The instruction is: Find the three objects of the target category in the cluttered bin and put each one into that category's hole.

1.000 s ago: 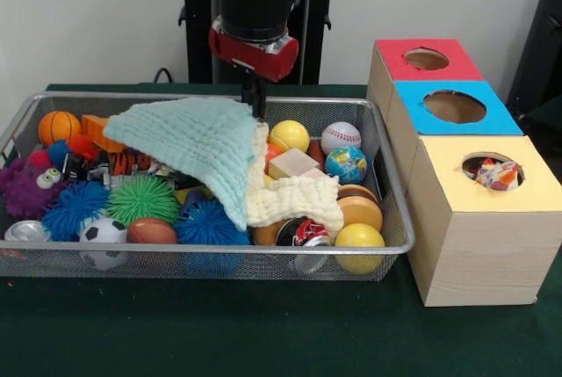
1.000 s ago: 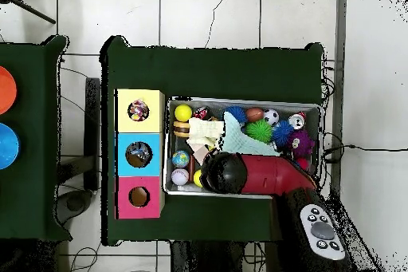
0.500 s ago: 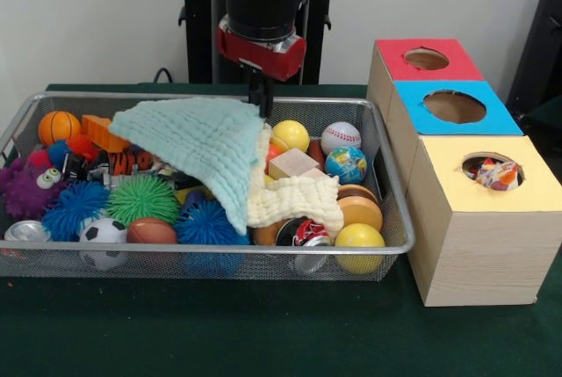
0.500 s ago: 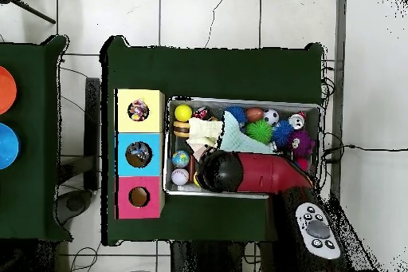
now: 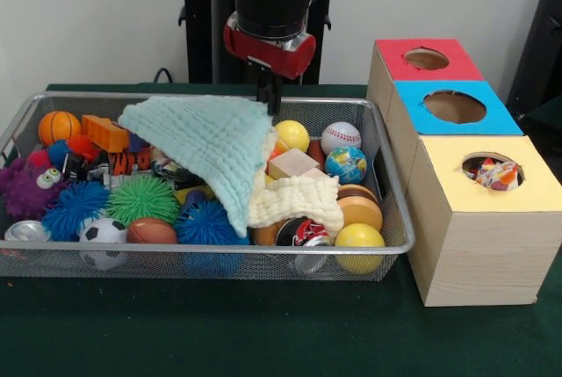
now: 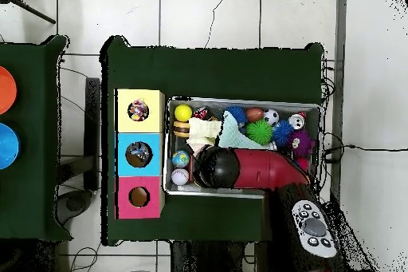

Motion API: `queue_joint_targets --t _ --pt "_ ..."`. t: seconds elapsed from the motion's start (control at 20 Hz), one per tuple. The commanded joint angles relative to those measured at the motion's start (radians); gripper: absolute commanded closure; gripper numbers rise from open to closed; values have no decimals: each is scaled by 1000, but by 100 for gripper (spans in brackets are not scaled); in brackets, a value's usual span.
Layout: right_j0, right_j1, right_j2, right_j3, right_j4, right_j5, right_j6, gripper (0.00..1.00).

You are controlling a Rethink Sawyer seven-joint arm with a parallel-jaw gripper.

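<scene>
The wire mesh bin (image 5: 211, 97) is full of balls and toys; it also shows in the overhead view (image 6: 243, 101). My gripper (image 5: 268, 100) hangs over the bin's far rim, shut on a corner of the mint towel (image 5: 211, 144), which drapes down over the clutter and over a cream towel (image 5: 294, 199). One printed cloth ball (image 5: 498, 173) sits in the round hole of the yellow-topped box (image 5: 492, 197), also seen from overhead (image 6: 139, 110). No other printed cloth ball shows in the bin. In the overhead view the arm (image 6: 239, 169) hides the gripper.
The blue-topped box (image 5: 452, 106) and the red-topped box (image 5: 425, 59) stand behind the yellow one, right of the bin. A baseball (image 5: 341, 137), a globe ball (image 5: 346, 164), a yellow ball (image 5: 359, 238) and spiky balls (image 5: 142, 199) fill the bin.
My gripper has moved to the right in the front view with the mint towel's corner, dragging the towel along and uncovering more of the orange block at the bin's left.
</scene>
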Motion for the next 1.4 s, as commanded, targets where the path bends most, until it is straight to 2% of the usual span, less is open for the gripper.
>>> queue_joint_targets --t 0.05,0.25,0.6,1.0,1.25,1.4 --pt "-3 -71 56 -58 69 198 -13 100" --pt "22 -110 61 -28 96 205 19 100" --pt "66 -104 50 -44 103 186 50 100" --pt "66 -60 33 -34 112 125 51 100" --pt "42 -12 30 -57 88 90 24 100" --pt "31 12 11 -98 56 93 6 100"
